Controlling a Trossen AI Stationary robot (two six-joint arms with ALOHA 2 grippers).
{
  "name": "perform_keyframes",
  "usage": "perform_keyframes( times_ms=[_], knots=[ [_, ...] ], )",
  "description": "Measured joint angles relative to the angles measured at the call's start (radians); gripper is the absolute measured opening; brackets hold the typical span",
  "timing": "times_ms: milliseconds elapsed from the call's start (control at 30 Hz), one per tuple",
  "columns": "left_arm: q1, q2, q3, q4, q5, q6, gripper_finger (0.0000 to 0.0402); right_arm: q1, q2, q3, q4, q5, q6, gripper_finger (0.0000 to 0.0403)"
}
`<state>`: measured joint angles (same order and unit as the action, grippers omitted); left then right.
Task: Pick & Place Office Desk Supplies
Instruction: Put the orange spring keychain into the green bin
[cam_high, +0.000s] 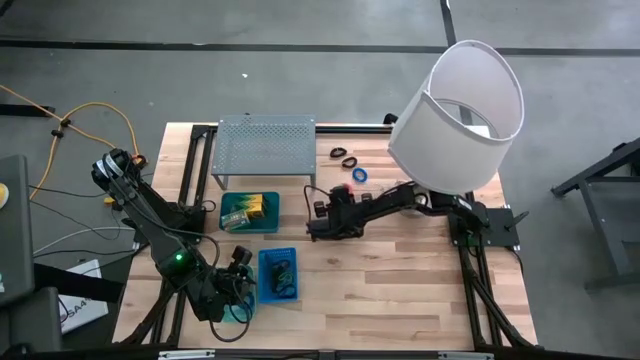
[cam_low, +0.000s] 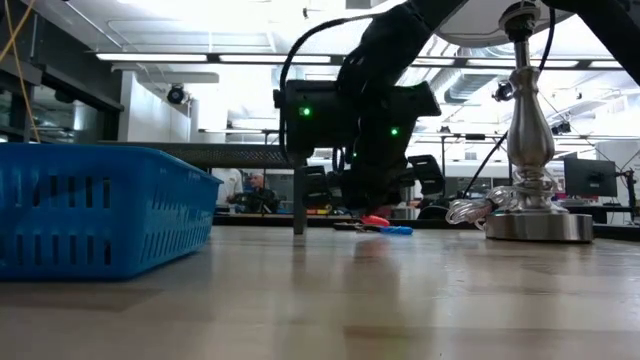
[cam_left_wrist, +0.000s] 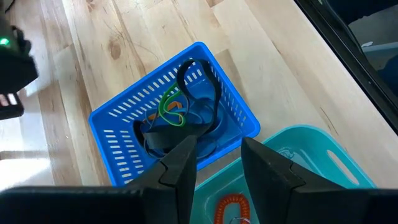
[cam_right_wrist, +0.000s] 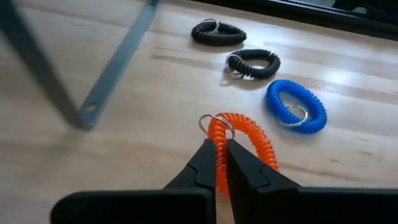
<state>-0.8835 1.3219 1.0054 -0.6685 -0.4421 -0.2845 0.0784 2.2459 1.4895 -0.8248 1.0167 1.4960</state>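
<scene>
The right hand (cam_right_wrist: 221, 163) is down at the desk (cam_high: 400, 280), just in front of the grey perforated rack (cam_high: 265, 145), at the corner nearest the lamp. Its two dark fingers are pinched together on an orange-red coil ring (cam_right_wrist: 244, 144). This is a springy spiral band, like a stretched telephone cord bent into a loop, with a small metal split ring at one end. The fingers close on the band just behind that metal ring, and the rest of the coil is raised off the wood.

Near it, on the side away from the rack, lies a blue coil ring (cam_right_wrist: 296, 106) of the same make, also with a metal ring. Beyond these, level with the rack's middle, two black coil rings (cam_right_wrist: 253, 63) lie side by side, apart from each other and from the coloured ones. In the high view they show as small dark loops between the rack and the white lamp shade (cam_high: 458, 115).

In front of the rack sit a teal tray (cam_high: 248, 212) with yellow-green packets in it and, nearer the desk's front edge, a blue slotted basket (cam_left_wrist: 127, 127). The basket holds a black band (cam_left_wrist: 208, 93) and a green loop (cam_left_wrist: 171, 112).

The left hand (cam_left_wrist: 214, 163) hangs just to the left of the blue basket, its fingers parted and holding nothing. An orange coil (cam_left_wrist: 231, 208) lies in a second teal tray beneath it.
</scene>
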Motion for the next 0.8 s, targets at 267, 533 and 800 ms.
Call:
perform_keyframes(
  times_ms=[267, 533, 800],
  knots=[
    [0.0, 0.0, 0.0, 0.0, 0.0, 0.0, 0.012, 0.101, 0.0, 0.0, 0.04, 0.042, 0.0, 0.0007],
    [0.0, 0.0, 0.0, 0.0, 0.0, 0.0, 0.012, 0.229, 0.0, 0.0, 0.111, 0.057, -0.033, 0.0007],
    [0.0, 0.0, 0.0, 0.0, 0.0, 0.0, 0.012, 0.348, 0.0, 0.0, 0.244, 0.06, -0.166, 0.0006]
  ],
)
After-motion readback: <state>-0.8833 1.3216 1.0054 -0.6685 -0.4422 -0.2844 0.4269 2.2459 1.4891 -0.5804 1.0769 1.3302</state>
